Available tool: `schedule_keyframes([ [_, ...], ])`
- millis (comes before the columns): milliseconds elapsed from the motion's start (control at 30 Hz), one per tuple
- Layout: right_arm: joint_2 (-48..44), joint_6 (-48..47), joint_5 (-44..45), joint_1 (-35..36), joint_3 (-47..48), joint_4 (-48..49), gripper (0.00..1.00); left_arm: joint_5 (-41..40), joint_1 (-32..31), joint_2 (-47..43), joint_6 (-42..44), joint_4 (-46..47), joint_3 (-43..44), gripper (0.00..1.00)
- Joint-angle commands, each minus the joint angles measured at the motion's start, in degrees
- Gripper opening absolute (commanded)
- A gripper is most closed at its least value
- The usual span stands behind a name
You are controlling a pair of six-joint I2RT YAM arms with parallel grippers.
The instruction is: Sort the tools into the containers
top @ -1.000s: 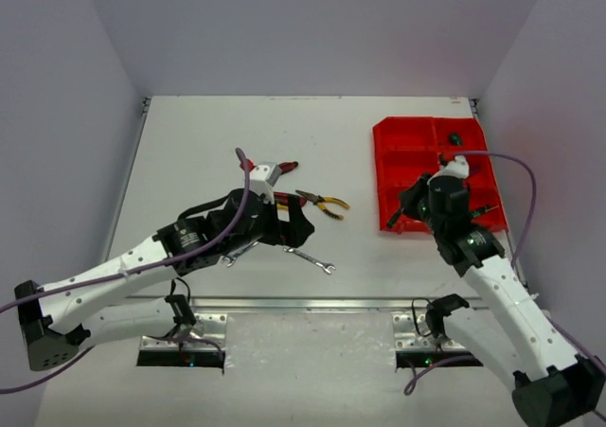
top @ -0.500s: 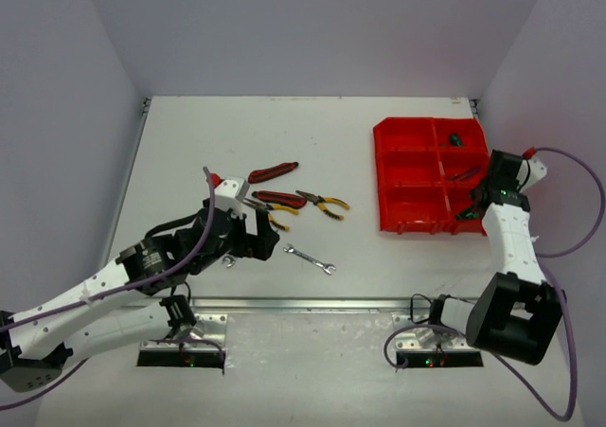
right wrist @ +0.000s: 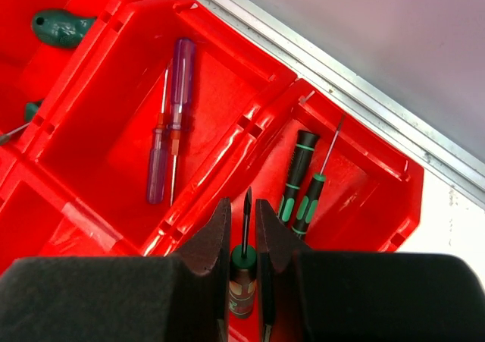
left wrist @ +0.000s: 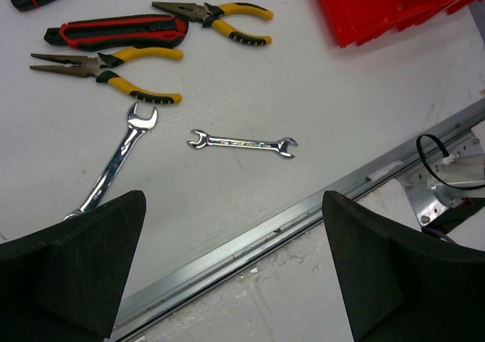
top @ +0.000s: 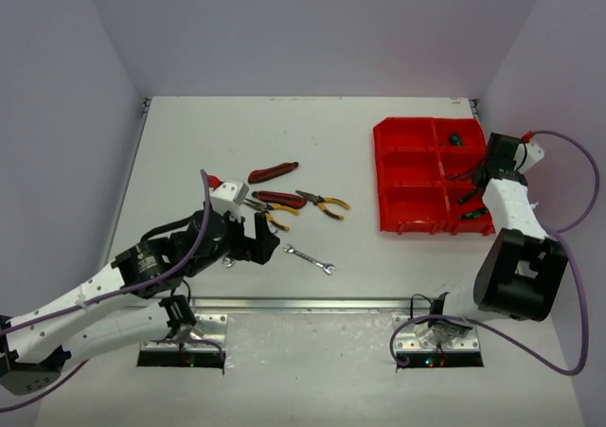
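The red tray [top: 409, 176] sits at the far right. My right gripper [top: 481, 173] hangs over its right column, shut on a dark-handled screwdriver with a green collar [right wrist: 244, 270], tip pointing away. Below it a compartment holds two green-black screwdrivers [right wrist: 300, 186]. The one beside it holds purple and red screwdrivers [right wrist: 170, 126]. My left gripper [top: 256, 242] is open and empty above the table. Ahead of it lie a small wrench [left wrist: 242, 142], a longer wrench [left wrist: 117, 164], two yellow-black pliers [left wrist: 114, 73] [left wrist: 220, 20] and a red-black tool [left wrist: 121, 29].
Another red-black handle [top: 273, 171] lies farther back on the table. A green handle [right wrist: 61, 25] lies in a far tray compartment. A metal rail [left wrist: 250, 240] runs along the table's near edge. Walls close in the left, back and right sides.
My right arm has swung from the tray's left column to its right column, carrying the screwdriver. My left gripper has moved a little to the left.
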Motion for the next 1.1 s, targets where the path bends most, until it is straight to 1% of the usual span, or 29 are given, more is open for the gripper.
schedule_keyframes([
  [0, 2.08, 0.99, 1.02, -0.68, -0.28, 5.57, 0.00, 0.79, -0.30, -1.96, 1.06, 3.07, -0.36, 1.00],
  [100, 1.79, 1.43, -0.63, -0.70, -2.08, 8.32, 0.00, 1.68, -0.30, -2.02, 1.33, 3.43, -0.51, 1.00],
  [200, 1.87, 0.89, 0.57, -0.62, -1.44, 6.23, 0.00, 1.68, -0.30, -1.58, 1.33, 3.47, -0.42, 1.00],
  [300, 2.21, 2.21, 4.88, -0.62, -1.14, 1.44, 0.00, 1.67, -0.30, -0.67, 1.33, 3.33, -0.33, 1.00],
  [467, 0.87, 4.34, 3.68, -0.62, -2.21, -1.24, 0.02, 0.40, -0.30, 0.72, 0.99, 2.58, 0.10, 1.00],
  [500, 0.09, 5.09, 3.11, -0.62, -3.89, -1.21, 0.06, -0.43, -0.30, 0.79, 0.72, 2.37, 0.11, 1.00],
  [567, -1.02, 5.10, 2.20, -0.62, -5.86, 0.47, 0.31, -0.89, -0.30, 0.50, 0.48, 2.14, 0.11, 1.00],
  [600, -1.27, 5.14, 1.80, -0.58, -6.29, 0.81, 0.48, -1.03, -0.30, 0.36, 0.41, 2.11, 0.11, 1.00],
  [633, -1.45, 5.21, 1.40, -0.53, -6.56, 0.85, 0.61, -1.13, -0.30, 0.23, 0.35, 2.10, 0.12, 1.00],
  [700, -1.15, 5.37, 0.59, -0.60, -5.95, 0.23, 0.66, -1.13, -0.30, 0.01, 0.28, 2.10, 0.18, 1.00],
  [800, -1.08, 5.13, -0.89, -0.53, -2.62, -2.63, 0.72, -1.29, -0.30, 0.17, 0.20, 1.95, 0.18, 1.00],
  [933, -4.15, 3.01, -6.29, 0.50, 0.76, -3.04, 0.79, -2.58, -0.25, 0.28, -0.32, 1.70, 0.24, 1.00],
  [967, -5.49, 2.21, -7.77, 1.53, 1.67, -2.98, 0.83, -3.21, -0.22, 0.49, -0.58, 1.60, 0.33, 1.00],
  [1000, -6.19, 1.26, -7.86, 3.29, 2.62, -2.91, 0.89, -4.09, -0.22, 0.87, -0.77, 1.41, 0.45, 1.00],
  [1033, -7.34, 0.06, -7.63, 5.58, 3.49, -2.80, 0.95, -5.52, -0.22, 1.61, -1.51, 0.90, 0.68, 1.00],
  [1067, -8.58, -1.34, -7.49, 8.39, 4.25, -2.72, 0.99, -6.71, -0.22, 2.60, -2.24, 0.60, 0.87, 1.00],
])
